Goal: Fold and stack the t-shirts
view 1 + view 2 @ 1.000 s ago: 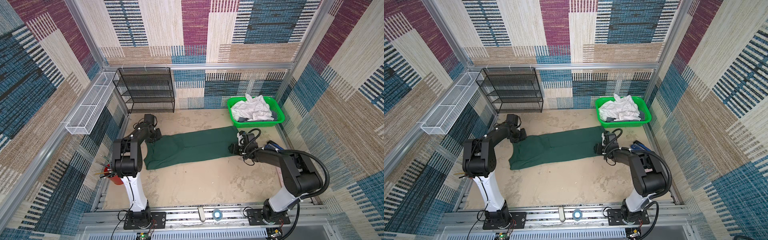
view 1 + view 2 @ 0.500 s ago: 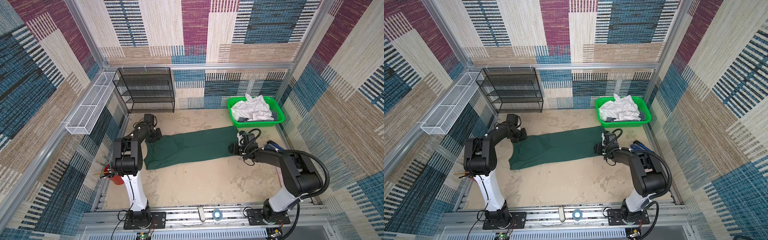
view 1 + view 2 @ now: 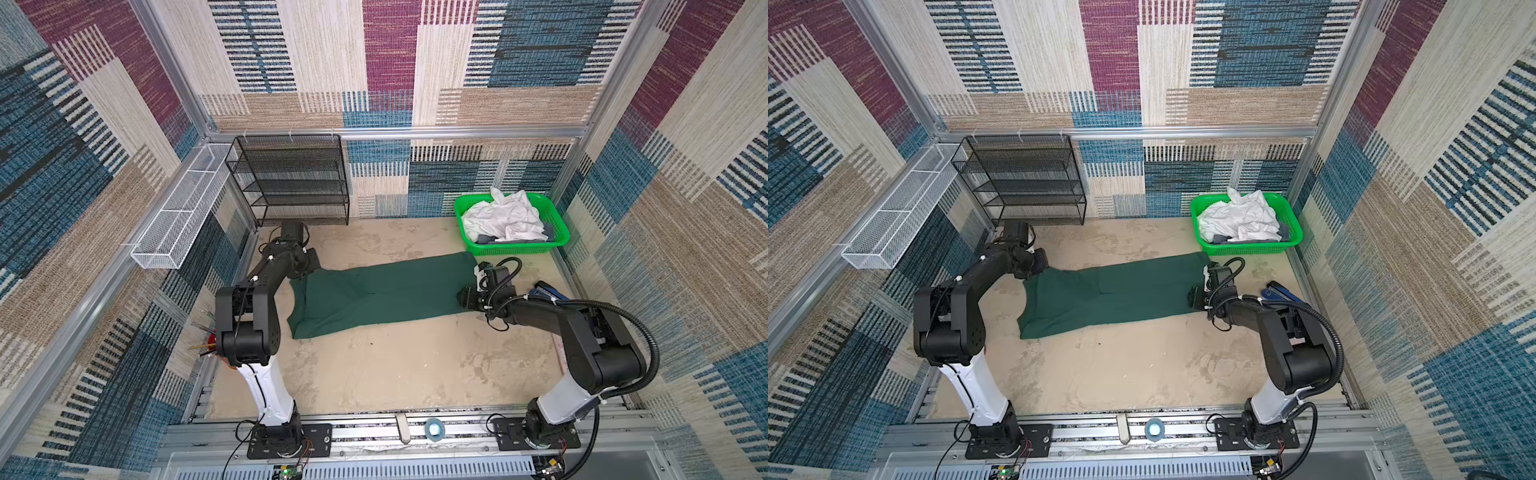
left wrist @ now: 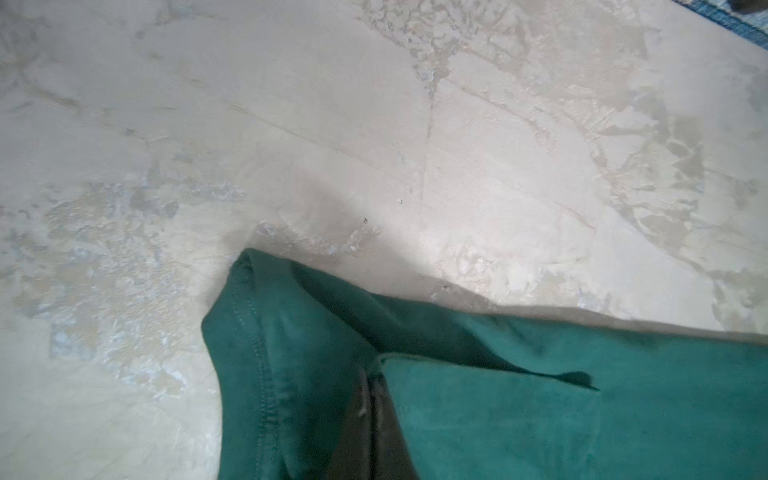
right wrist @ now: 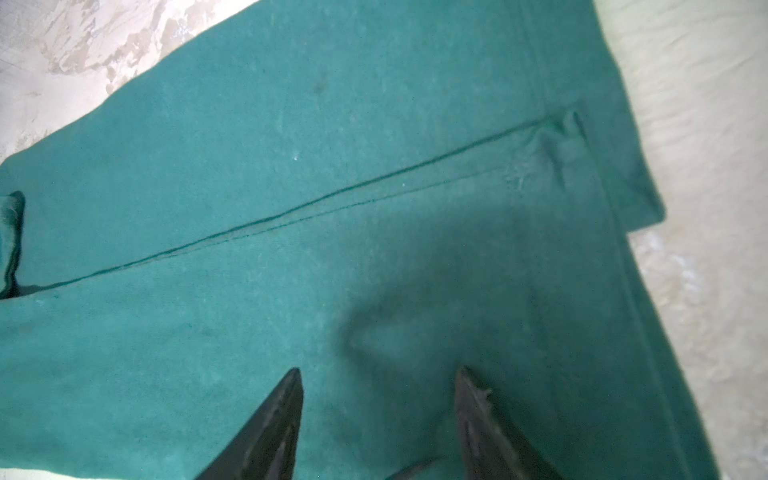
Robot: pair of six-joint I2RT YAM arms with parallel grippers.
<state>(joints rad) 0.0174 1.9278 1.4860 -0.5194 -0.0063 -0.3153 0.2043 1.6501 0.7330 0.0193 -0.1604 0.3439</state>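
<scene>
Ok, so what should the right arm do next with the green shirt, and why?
Probably close the right gripper on the end of the dark green t-shirt below it. Its jaws stand open over the cloth, while the left gripper is shut on the opposite corner, so both ends could then lift together.

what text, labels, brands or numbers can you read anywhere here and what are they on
None: no word, label, brand, number or sign can be read in any view.
dark green t-shirt: plain, no print or tag showing.
green basket: no label visible.
black mesh rack: no label visible.
small circuit board at the front rail: any markings are too small to read.
</scene>
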